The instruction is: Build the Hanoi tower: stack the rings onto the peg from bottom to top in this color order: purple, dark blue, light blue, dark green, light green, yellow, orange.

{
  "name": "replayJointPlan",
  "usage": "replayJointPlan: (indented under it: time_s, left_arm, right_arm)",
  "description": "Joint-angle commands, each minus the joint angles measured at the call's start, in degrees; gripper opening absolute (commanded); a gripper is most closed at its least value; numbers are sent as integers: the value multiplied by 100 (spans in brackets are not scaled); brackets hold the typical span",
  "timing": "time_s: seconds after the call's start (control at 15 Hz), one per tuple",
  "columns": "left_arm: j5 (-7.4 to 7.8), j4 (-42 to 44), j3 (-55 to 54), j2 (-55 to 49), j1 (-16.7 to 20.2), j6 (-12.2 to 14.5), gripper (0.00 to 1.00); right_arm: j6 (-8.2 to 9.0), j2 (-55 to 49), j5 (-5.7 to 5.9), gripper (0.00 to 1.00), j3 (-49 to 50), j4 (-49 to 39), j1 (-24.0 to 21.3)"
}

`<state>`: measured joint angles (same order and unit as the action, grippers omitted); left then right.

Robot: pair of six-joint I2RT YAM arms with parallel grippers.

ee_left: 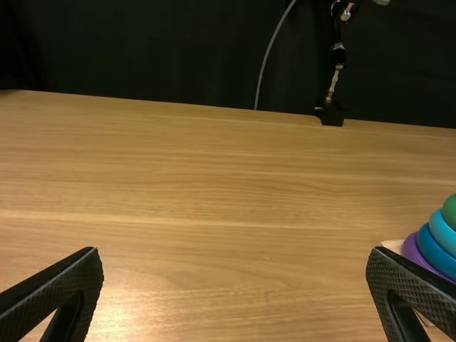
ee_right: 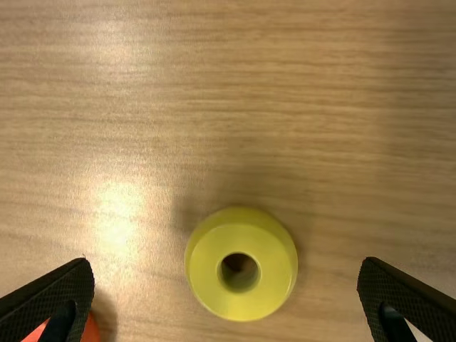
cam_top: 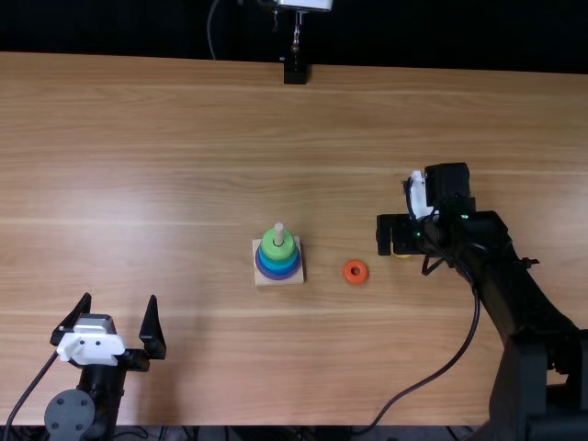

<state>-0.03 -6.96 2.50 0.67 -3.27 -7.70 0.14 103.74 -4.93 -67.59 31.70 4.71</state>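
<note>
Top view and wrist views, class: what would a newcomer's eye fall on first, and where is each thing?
Probably the rounded stack of coloured rings, purple at the bottom and light green on top, on its square wooden base near the table's middle. Next, likely, the small orange ring lying alone to its right in the top view, and the thick yellow ring on the table below the open right gripper.

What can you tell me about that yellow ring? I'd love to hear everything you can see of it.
The yellow ring is thick and round, with a softly rounded edge and a small round hole through its middle. Its smooth surface looks like plastic or painted wood. It lies flat on the table, off the peg, between the open fingers of the right end effector, which don't touch it.
</note>
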Motion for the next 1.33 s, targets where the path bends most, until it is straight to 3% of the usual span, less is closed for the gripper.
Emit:
replayJointPlan:
  time_s: [0.0,1.13,1.27]
  left_arm:
    - [-60,-21,-224,-67,-7,22,100]
    - [-60,-21,-224,-67,-7,22,100]
    - [-60,-21,-224,-67,-7,22,100]
  right_arm:
    - [70,164,-24,100,-184,0,-32]
    - [91,753,-24,100,-421,21,-49]
    - [81,788,-24,82,-421,21,-49]
